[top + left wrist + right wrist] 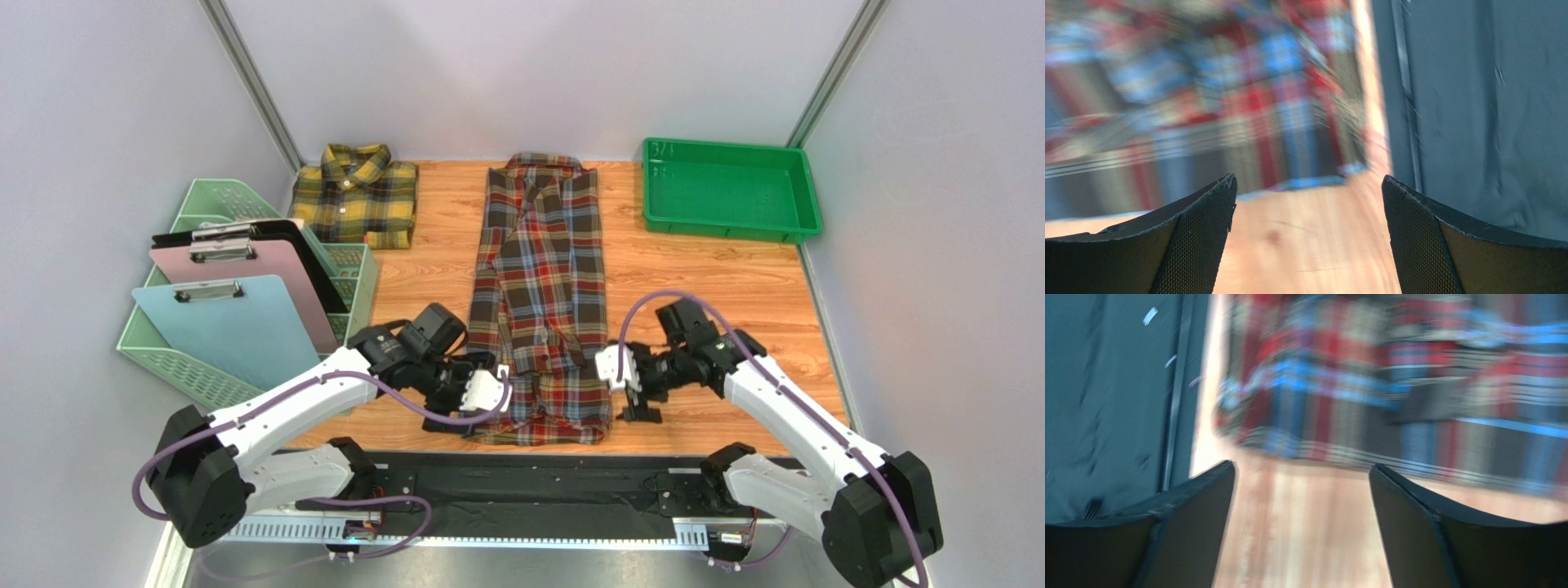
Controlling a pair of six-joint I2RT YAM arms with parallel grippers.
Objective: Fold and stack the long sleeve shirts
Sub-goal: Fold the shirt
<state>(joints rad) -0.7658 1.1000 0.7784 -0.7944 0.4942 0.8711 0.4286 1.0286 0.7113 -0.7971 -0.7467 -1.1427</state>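
Left fingers: my left gripper (1308, 184) is spread wide. Both black textured fingers (1192, 245) are well apart with nothing between them, only bare wood below.
Left position: it sits low over the desk (736, 282), just beside the left corner of the hem. Its wrist view is blurred, so I cannot tell whether it touches the cloth.
Right fingers: my right gripper (1301, 468) is also opened wide. Its fingers (1425, 539) hold nothing and frame a strip of wood beside the shirt's right edge.
Right position: just beside the right corner of the hem, near the black mat (528, 490) at the desk's near edge.
Red shirt: the red, brown and navy-blue plaid flannel shirt (540, 270) lies flat down the middle of the desk. It is folded into a narrow lengthwise strip, with the collar at the far end and the hem between my two grippers.
Yellow shirt: the yellow and dark check flannel shirt (356, 194) lies folded in the far left corner, well apart from the red one.
Nearby: a green plastic tray (730, 190) sits at the far right.
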